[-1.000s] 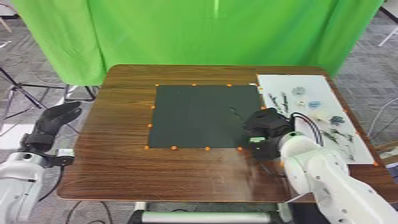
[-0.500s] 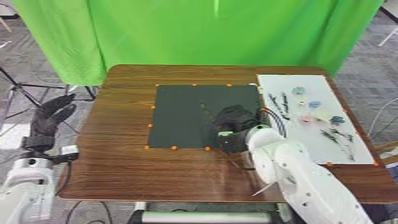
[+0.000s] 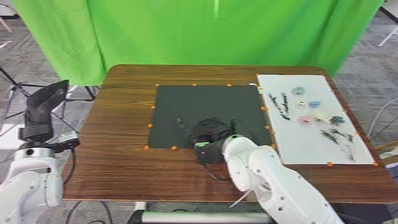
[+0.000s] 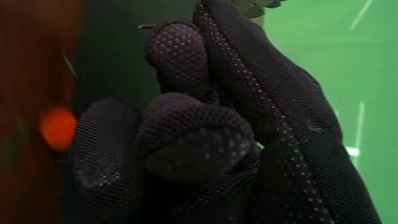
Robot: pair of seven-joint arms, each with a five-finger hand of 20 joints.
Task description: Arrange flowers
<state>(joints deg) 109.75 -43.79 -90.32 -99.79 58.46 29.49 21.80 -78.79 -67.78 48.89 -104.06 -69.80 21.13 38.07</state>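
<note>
My right hand (image 3: 211,131) is over the lower middle of the dark board (image 3: 200,102) in the head view, curled round a thin sprig (image 3: 180,120) that sticks out towards the upper left. In the right wrist view the glove of my right hand (image 4: 200,145) has its fingers bent, and green leaves (image 4: 257,6) of the sprig show beyond the fingertips. Left of the table, my left hand (image 3: 44,102) is held with half-bent fingers. Pale blue and pink flowers, such as a blue one (image 3: 337,120), and dark green sprigs (image 3: 338,139) lie on the white sheet (image 3: 298,147).
Small orange markers (image 3: 149,125) line the edges of the dark board. The brown table (image 3: 115,170) extends around the board and the sheet. A green curtain (image 3: 204,35) hangs behind the table's far edge.
My right hand has moved left from beside the white sheet to over the dark board, carrying the sprig along. My left hand has turned and risen a little.
</note>
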